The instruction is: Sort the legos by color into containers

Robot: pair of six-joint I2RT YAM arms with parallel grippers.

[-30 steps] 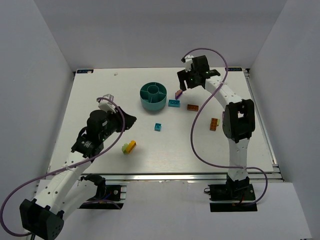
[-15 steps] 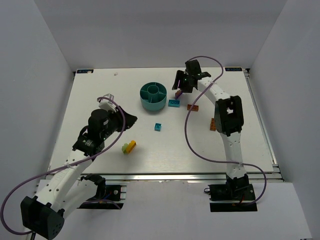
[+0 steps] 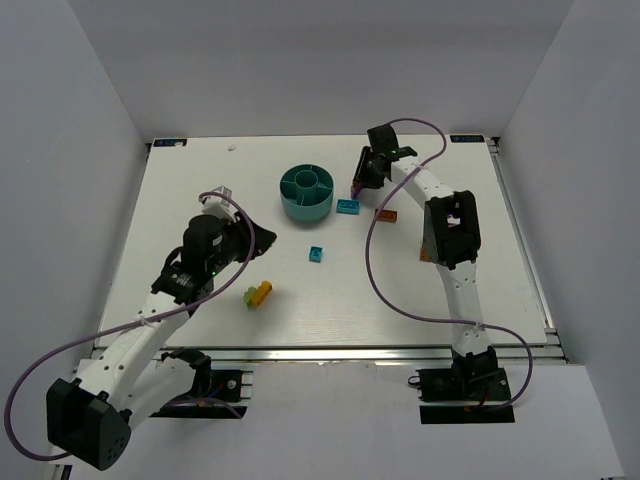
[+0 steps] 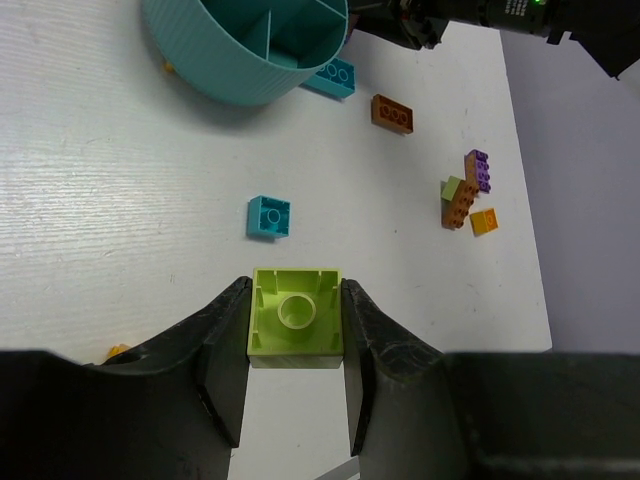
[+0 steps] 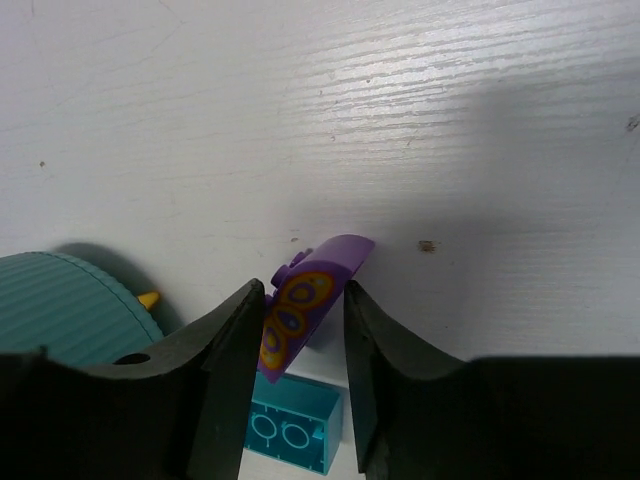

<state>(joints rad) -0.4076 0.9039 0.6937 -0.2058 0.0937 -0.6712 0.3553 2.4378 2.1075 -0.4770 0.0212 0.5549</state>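
Note:
My left gripper [image 4: 295, 287] is shut on a lime green brick [image 4: 296, 322] held above the table; in the top view the gripper [image 3: 262, 238] is left of centre. My right gripper [image 5: 304, 289] is down on the table, shut on a tilted purple brick [image 5: 322, 268] with an orange butterfly print, just right of the teal divided bowl [image 3: 292, 207]. In the top view that gripper [image 3: 357, 182] hides most of the purple brick. The bowl also shows in the left wrist view [image 4: 235, 65] and in the right wrist view [image 5: 60, 305].
A long teal brick [image 3: 348, 206] lies by the bowl, a small teal one [image 3: 316, 254] mid-table. An orange brick [image 3: 385, 214] lies right of them. A yellow and a green brick [image 3: 258, 293] lie near the front. Several bricks [image 4: 465, 195] cluster at the right.
My right gripper has come down and left onto the purple brick and its jaws have closed in on it. My left arm has shifted slightly with the green brick.

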